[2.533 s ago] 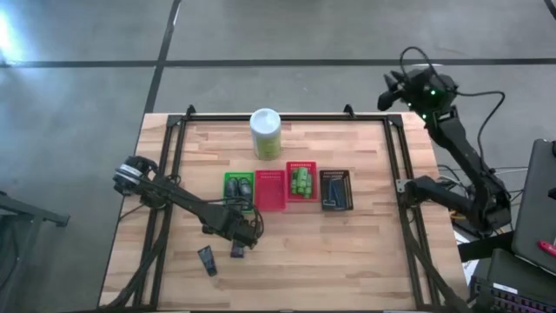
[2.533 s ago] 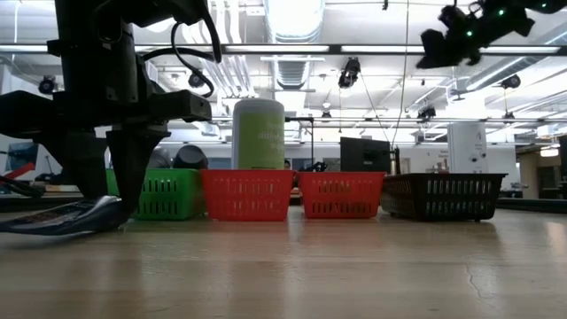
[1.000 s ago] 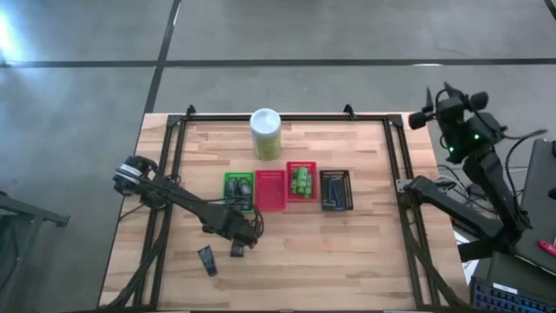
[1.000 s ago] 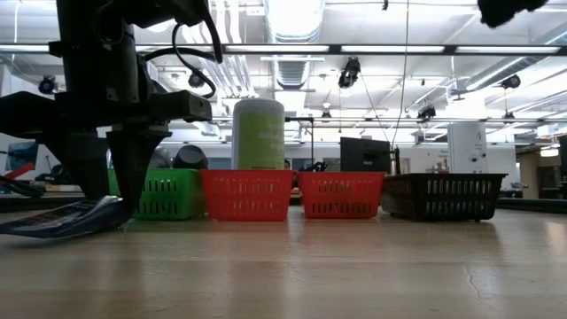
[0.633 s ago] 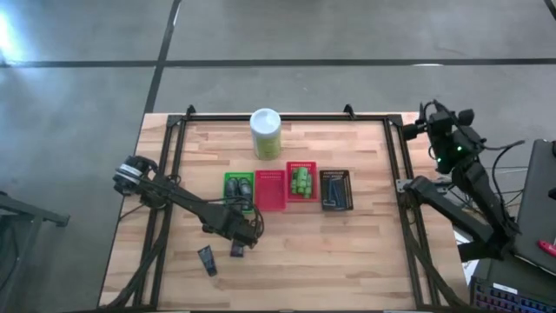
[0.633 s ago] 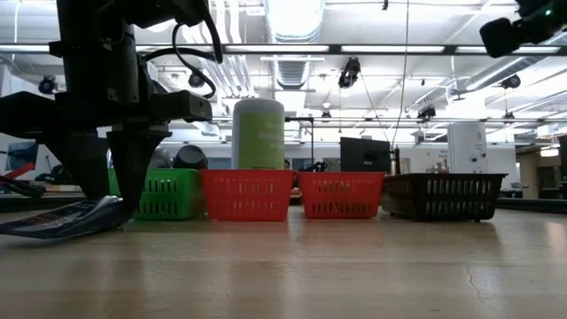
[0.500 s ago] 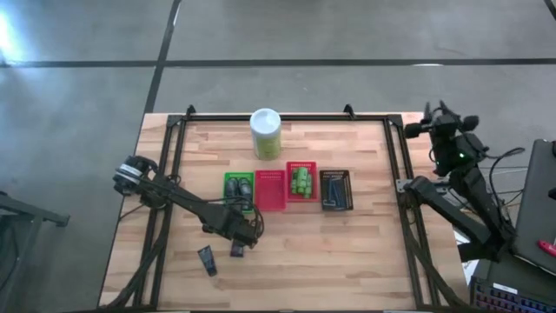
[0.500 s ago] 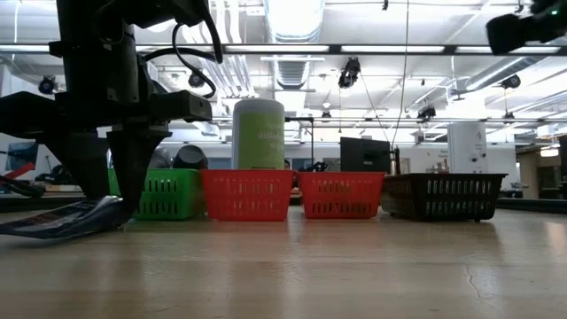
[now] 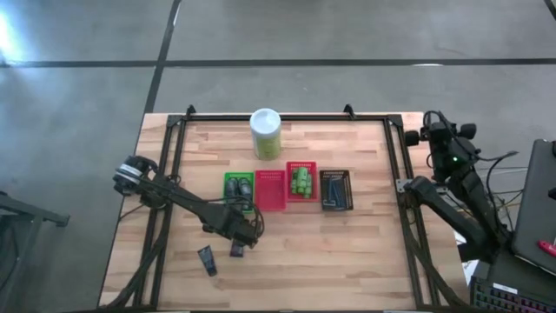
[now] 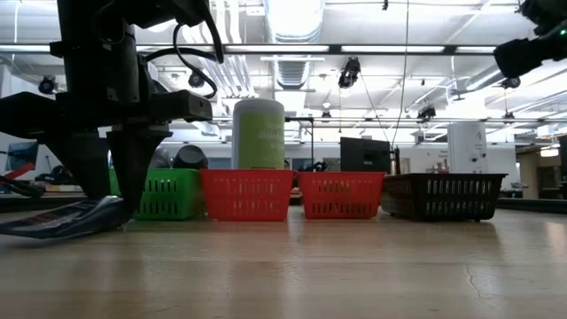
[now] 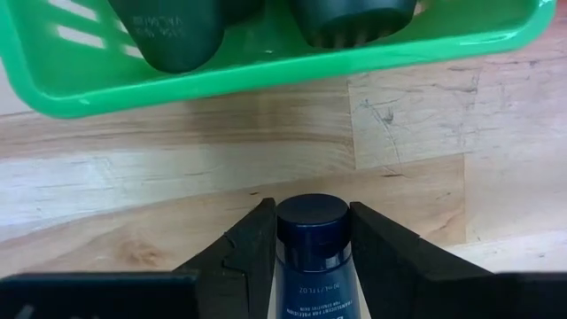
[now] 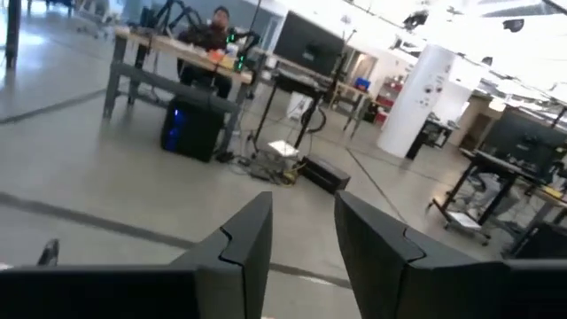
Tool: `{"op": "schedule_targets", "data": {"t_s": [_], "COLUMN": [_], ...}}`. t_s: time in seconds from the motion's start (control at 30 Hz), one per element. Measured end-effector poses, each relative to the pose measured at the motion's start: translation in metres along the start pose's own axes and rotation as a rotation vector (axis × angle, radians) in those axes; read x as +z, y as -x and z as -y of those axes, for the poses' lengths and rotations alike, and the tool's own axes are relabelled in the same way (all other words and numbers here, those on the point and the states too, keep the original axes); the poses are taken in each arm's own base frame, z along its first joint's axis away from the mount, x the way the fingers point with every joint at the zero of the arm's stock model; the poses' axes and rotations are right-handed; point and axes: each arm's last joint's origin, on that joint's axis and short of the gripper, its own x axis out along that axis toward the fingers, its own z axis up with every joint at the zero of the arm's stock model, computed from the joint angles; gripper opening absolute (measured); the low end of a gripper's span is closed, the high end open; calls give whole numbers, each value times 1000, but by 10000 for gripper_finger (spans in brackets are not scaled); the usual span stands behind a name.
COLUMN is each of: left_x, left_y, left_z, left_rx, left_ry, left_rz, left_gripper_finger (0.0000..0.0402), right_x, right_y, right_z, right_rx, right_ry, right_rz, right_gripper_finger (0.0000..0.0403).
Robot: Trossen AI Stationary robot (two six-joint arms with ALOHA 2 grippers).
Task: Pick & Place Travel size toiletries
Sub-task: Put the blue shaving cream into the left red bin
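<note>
Left tool down at the worktop, near the front left; its two dark angular fingers clamped on a small dark-blue tube with a round, smooth cap and a paler printed body below. From above, the tube sits just in front of the green basket. A second dark tube, flat and crimped, lies loose on the boards just beside it, toward the left front corner.

Green basket is glossy moulded plastic with a slotted wall; two squat matte dark caps rest inside.

Row continues rightward: red mesh basket, a second red basket holding bright green tubes, then a dark mesh basket with thin dark-blue sticks. All baskets rectangular, touching or nearly so. A tall white-and-green cylinder canister stands behind them.

Worktop is pale butcher-block wood, jointed strips, visible grain and hairline cracks.

Right tool is raised off beyond the worktop's right rear corner, pointing into the room; fingers apart with a narrow gap, gripping nothing.
</note>
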Motion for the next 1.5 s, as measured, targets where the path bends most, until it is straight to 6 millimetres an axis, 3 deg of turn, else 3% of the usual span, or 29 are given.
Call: {"op": "schedule_targets", "data": {"t_s": [0.27,0.53,0.67,0.9,1.07,1.4,1.5], "left_x": [0,0,1,2,2,2,2], "left_y": [0,0,0,0,0,0,0], "left_z": [0,0,1,2,2,2,2], "left_rx": [0,-1,-3,-10,-12,-12,-12], "left_ry": [-50,-48,-48,-52,-55,-63,-51], "left_rz": [-16,-12,-7,2,6,6,4], "left_gripper_finger": [135,135,135,135,135,135,135], "right_x": [-10,-30,-54,-114,-108,-108,-107], "right_y": [-5,-8,-18,-33,-33,-36,-38], "right_z": [-8,-7,-11,-15,-15,-30,-33], "right_rx": [8,-183,-316,-523,-541,-390,-272], "right_ry": [34,40,62,140,121,100,123], "right_rz": [-38,-112,-209,-462,-420,-365,-344], "right_gripper_finger": [93,66,55,43,52,87,97]}}
